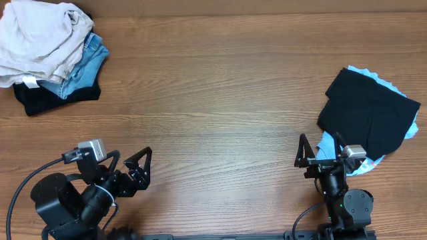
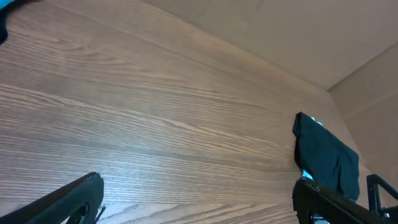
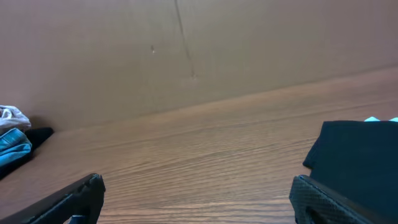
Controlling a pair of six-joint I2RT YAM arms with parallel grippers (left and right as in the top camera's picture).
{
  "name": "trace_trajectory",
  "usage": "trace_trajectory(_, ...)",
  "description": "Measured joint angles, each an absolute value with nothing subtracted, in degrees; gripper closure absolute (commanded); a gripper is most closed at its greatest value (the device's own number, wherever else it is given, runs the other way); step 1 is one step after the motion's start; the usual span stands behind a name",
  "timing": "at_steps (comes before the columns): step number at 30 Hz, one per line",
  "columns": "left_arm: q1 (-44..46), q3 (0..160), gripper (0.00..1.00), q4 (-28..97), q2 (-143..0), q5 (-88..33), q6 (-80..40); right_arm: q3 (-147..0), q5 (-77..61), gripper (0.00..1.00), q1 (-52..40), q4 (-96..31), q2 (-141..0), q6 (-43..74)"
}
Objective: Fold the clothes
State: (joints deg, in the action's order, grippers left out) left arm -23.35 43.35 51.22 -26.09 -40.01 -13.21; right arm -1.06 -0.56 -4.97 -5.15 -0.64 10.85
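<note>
A brown wood-grain worktop carries two groups of clothing, well apart. At ten o'clock sits a heap: crumpled cream cotton trousers on top, a light blue denim garment beneath them, and a black fabric garment at the bottom, touching the wood. At three o'clock a folded black cloth lies over a pale blue garment, whose edges show around it.

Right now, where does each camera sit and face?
Overhead: above the wooden table, looking straight down; left gripper and right gripper, both open, at the near edge; crumpled cream trousers far left, folded black garment right.
Left wrist: low on the left arm, facing across bare wood toward that black garment; own fingers in the bottom corners.
Right wrist: low, facing the far wall; own fingers below.
Shared: all three show the black garment.
</note>
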Motion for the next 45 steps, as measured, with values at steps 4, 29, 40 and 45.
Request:
trace_trajectory(4,-23.4,43.4,0.0,51.2,-26.1,-40.0,-13.2,-1.1,-0.6,0.0,-5.0,-5.1,-0.6,10.8)
trace_trajectory(29,-8.6,39.6,0.0,39.4,-14.5,-33.5,1.9,-1.1,-0.5,0.0,-5.0,-5.1,-0.6,10.7)
trace_trajectory(40,-4.1,11.0,0.0,9.4,-1.0,-34.0,1.9,-1.1,-0.6,0.0,-5.0,-5.1,-0.6,10.7)
trace_trajectory(45,-4.1,2.8,0.0,1.0,-0.9,-26.0,-6.7,-1.1,-0.5,0.0,-5.0,-5.1,-0.6,10.6)
